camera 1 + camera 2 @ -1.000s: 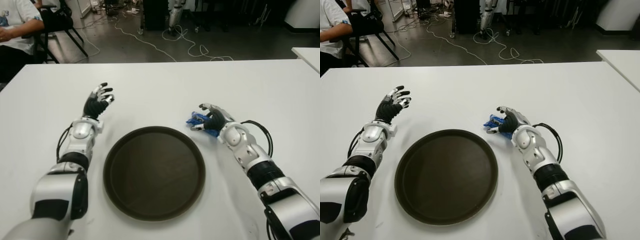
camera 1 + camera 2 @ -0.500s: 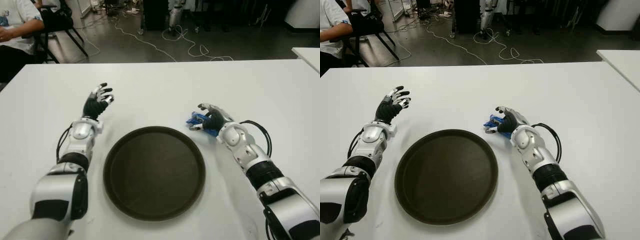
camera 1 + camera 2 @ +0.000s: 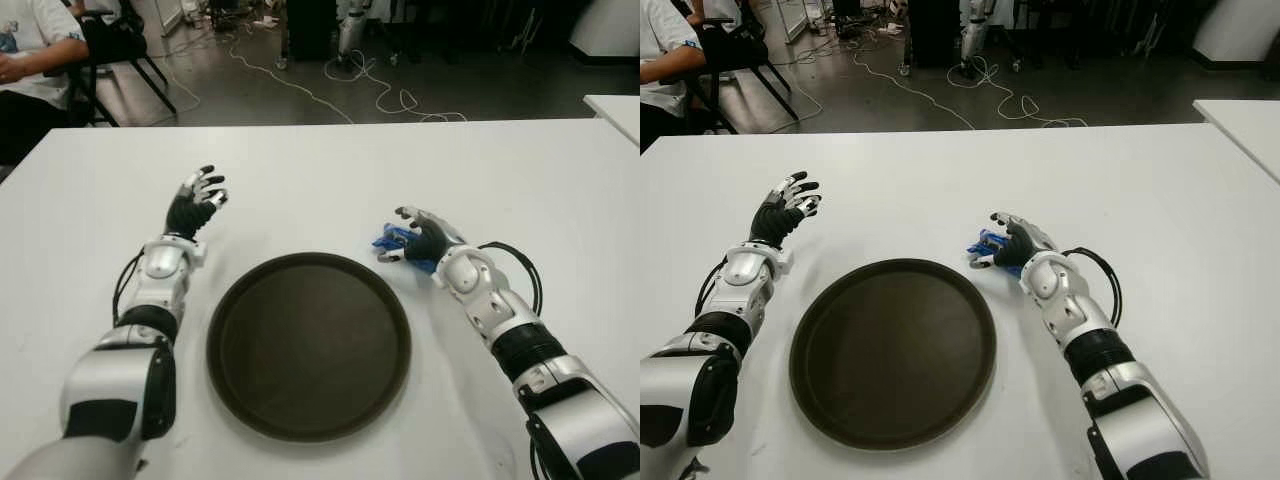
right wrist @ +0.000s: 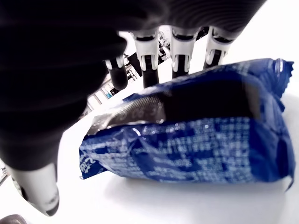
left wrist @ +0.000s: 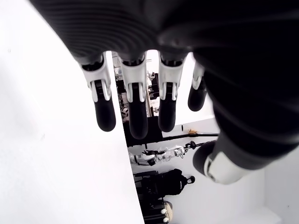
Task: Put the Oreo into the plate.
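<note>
Right hand (image 3: pixel 420 237) cups loosely over the blue foil Oreo packet (image 3: pixel 392 243), fingers (image 4: pixel 180 51) apart, unclamped, packet lying crosswise under them beside the round dark brown plate (image 3: pixel 308 345); left hand (image 3: pixel 194 204) spread, far side.

Your two head cameras look forward and down over the desk (image 3: pixel 320 170), sharing the plate (image 3: pixel 309 345) and both arms. Each wrist camera sits very near its own robot hand: the left (image 5: pixel 135 107) faces across the desk towards the room, the right (image 4: pixel 159 51) over the blue packet (image 4: pixel 196 140).

Right hand (image 3: pixel 1012 243) fingers half-curled; left hand (image 3: pixel 194 208) open.
</note>
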